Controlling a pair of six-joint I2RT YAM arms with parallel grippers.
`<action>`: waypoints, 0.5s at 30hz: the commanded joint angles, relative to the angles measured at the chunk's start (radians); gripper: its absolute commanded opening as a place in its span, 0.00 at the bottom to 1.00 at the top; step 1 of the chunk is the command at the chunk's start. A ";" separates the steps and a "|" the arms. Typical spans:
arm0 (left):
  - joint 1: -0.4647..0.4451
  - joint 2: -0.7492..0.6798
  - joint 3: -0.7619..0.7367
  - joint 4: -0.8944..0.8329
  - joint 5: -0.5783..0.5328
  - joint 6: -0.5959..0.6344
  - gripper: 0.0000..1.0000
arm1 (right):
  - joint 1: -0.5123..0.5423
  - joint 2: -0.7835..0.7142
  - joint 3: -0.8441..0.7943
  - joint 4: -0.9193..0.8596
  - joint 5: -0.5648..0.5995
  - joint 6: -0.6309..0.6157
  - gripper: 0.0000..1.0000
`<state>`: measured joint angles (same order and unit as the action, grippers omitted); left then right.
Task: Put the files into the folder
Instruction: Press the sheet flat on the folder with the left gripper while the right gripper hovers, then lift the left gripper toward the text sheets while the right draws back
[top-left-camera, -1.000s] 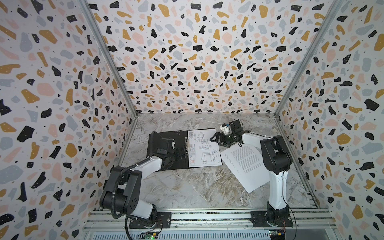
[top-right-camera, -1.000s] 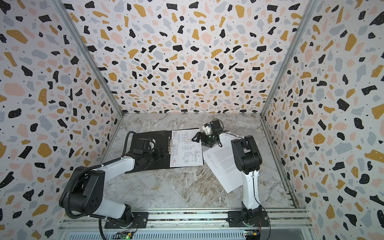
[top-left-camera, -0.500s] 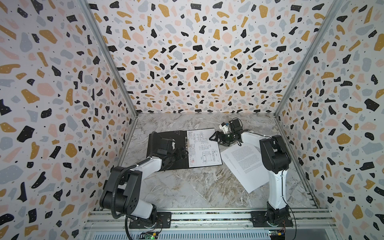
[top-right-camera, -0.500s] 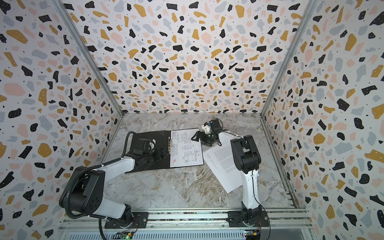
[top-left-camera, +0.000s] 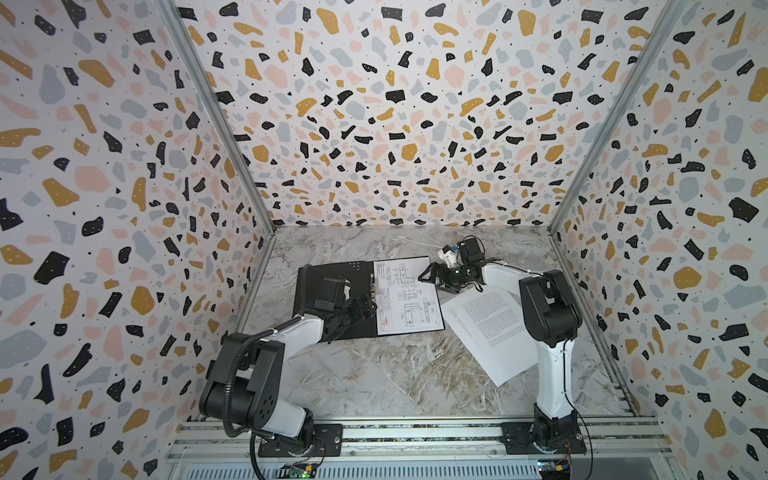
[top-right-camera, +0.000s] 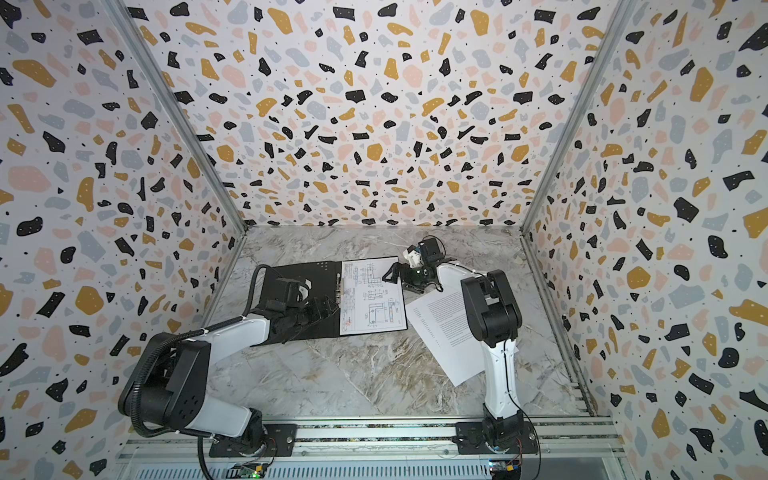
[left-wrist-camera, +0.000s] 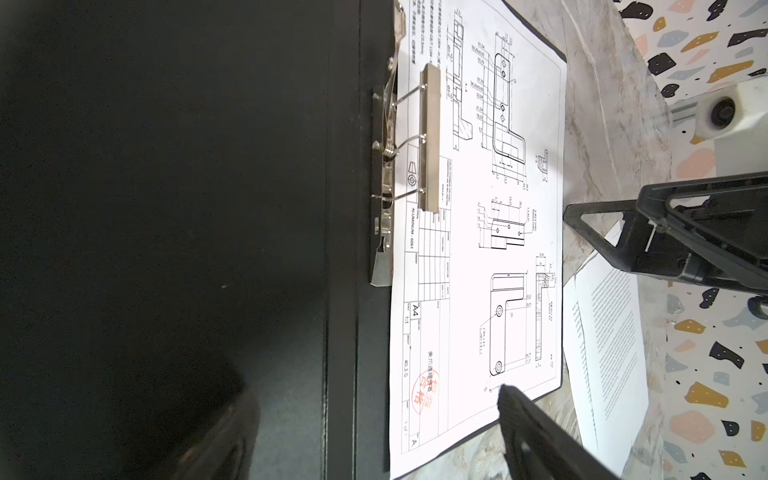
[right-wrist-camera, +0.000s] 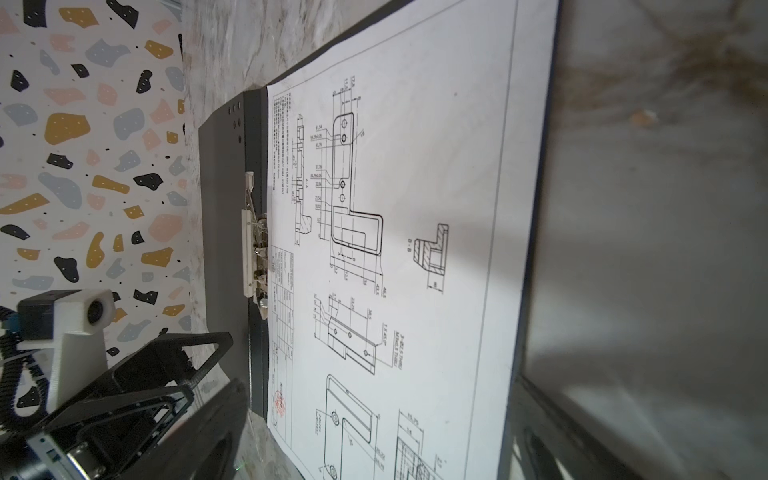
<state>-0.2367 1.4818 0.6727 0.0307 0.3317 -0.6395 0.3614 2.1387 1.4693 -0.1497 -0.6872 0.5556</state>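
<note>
The diagram sheet lies already inside the open folder, but the text sheet waits on the table just beside it. The left gripper and right gripper are released, holding nothing.

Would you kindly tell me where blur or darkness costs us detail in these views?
Both top views: sharp, evenly lit. Left wrist view: drawing sheet crisp, folder interior nearly featureless black. Right wrist view: drawing sheet sharp, table beside it out of focus and shadowed.
</note>
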 joint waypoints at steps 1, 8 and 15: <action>-0.002 -0.035 0.012 0.011 0.001 0.013 0.91 | 0.005 -0.029 0.037 -0.025 0.009 -0.020 0.99; -0.076 -0.034 0.081 -0.013 -0.030 0.022 0.95 | -0.011 -0.103 -0.005 -0.026 0.039 -0.028 0.99; -0.187 -0.046 0.131 0.051 -0.053 -0.041 1.00 | -0.068 -0.303 -0.198 0.023 0.128 -0.040 0.99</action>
<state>-0.3801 1.4567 0.7578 0.0311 0.2935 -0.6525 0.3252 1.9625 1.3315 -0.1482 -0.6224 0.5365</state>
